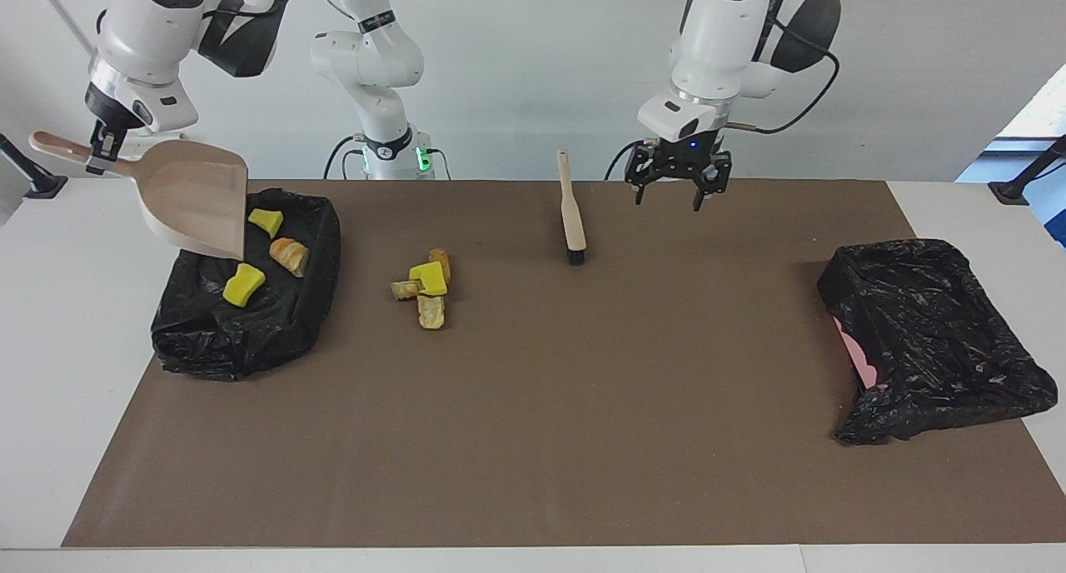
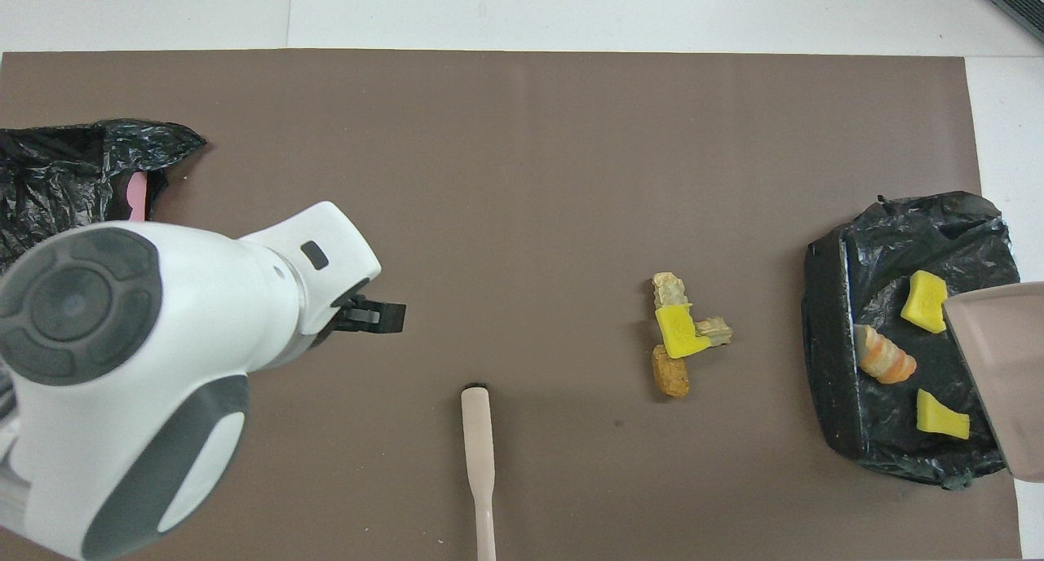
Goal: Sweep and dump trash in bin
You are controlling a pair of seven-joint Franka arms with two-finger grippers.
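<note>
Seven chunks: you have seven small pieces of trash, bright yellow sponge bits and tan crusty bread bits, in two groups.
Dumped chunks: two yellow pieces [image 1: 265, 221] [image 1: 243, 285] and one tan crusty piece [image 1: 289, 254] lie inside the black-bag-lined bin [image 1: 208, 340] at the right arm's end of the brown mat [image 1: 533, 406].
Loose pile: four pieces [image 1: 425, 283], one yellow and three tan, lie touching one another on the mat, near that bin, toward the mat's middle.
Right gripper [image 1: 102, 146]: your right pincer is clamped on the handle of the beige plastic dustpan [image 1: 193, 196], which hangs tilted, mouth down, over the bin's edge and looks bare inside.
Left gripper [image 1: 673, 181]: your left pincer stands spread wide with nothing in it, in the air over the mat, well in from its edge at the robots' end.
Brush: the pale wooden-handled brush [image 1: 571, 215] with black bristles lies flat on the mat, well apart from the bin, farther from it than the loose pile.
Second bin: another black-bag-lined bin [image 1: 924, 340], a pink patch showing at its side, sits at the left arm's end.
</note>
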